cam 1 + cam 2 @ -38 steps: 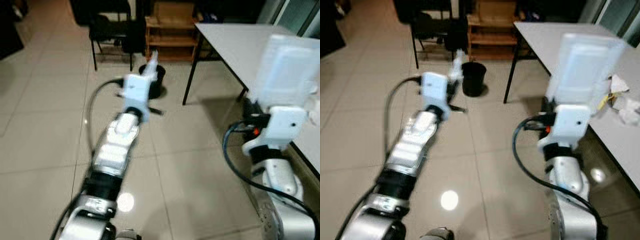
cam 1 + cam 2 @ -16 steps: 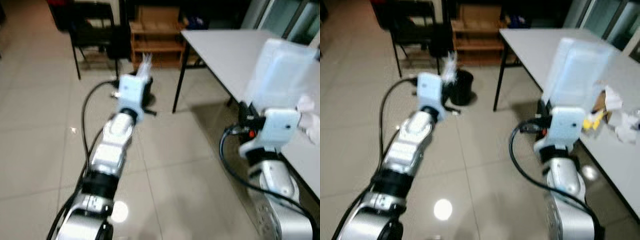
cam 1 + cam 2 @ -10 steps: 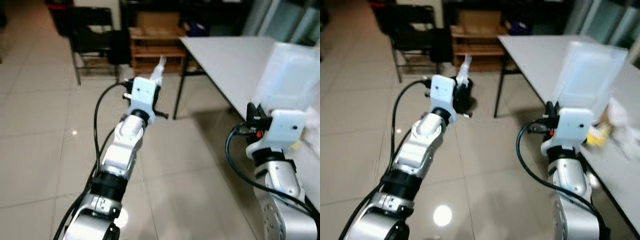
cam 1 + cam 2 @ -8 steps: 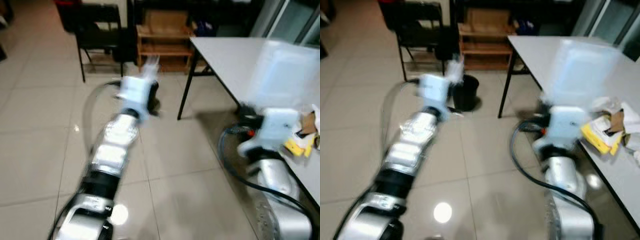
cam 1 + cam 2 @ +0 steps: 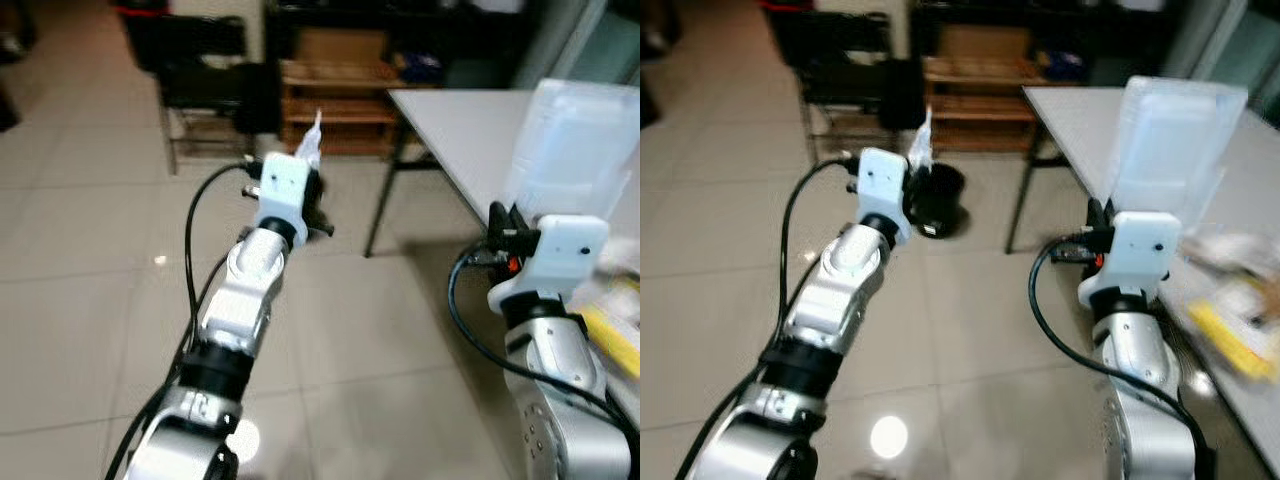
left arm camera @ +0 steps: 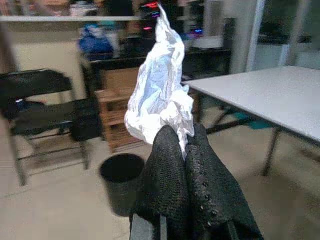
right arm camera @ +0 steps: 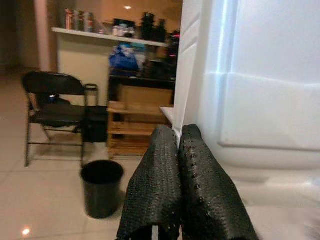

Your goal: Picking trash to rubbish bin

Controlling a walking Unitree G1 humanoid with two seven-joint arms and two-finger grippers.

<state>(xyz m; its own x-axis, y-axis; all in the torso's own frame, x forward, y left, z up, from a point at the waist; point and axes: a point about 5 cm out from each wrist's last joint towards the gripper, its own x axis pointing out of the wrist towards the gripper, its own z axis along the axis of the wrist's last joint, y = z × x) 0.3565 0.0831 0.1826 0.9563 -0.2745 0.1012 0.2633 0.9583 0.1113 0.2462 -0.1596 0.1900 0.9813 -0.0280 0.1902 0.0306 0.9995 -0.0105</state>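
Note:
My left gripper (image 6: 184, 137) is shut on a crumpled white tissue (image 6: 160, 90), which sticks up above the wrist (image 5: 313, 130). It is stretched forward at about chest height. A small black bin (image 5: 940, 200) stands on the floor just beyond and below it, also seen as an open black bin (image 6: 121, 182). My right gripper (image 7: 178, 135) is shut on the edge of a clear plastic container (image 7: 260, 100), held upright at my right (image 5: 575, 150).
A grey table (image 5: 460, 130) on black legs runs along the right, with blurred yellow and white litter (image 5: 1240, 330) on its near end. Behind the bin stand a black folding chair (image 5: 205, 80) and a low wooden shelf (image 5: 335, 90). Tiled floor lies ahead and left.
The whole picture has swung and sharpened as the camera moved. Both grippers keep their loads, and the left arm still reaches toward the bin.

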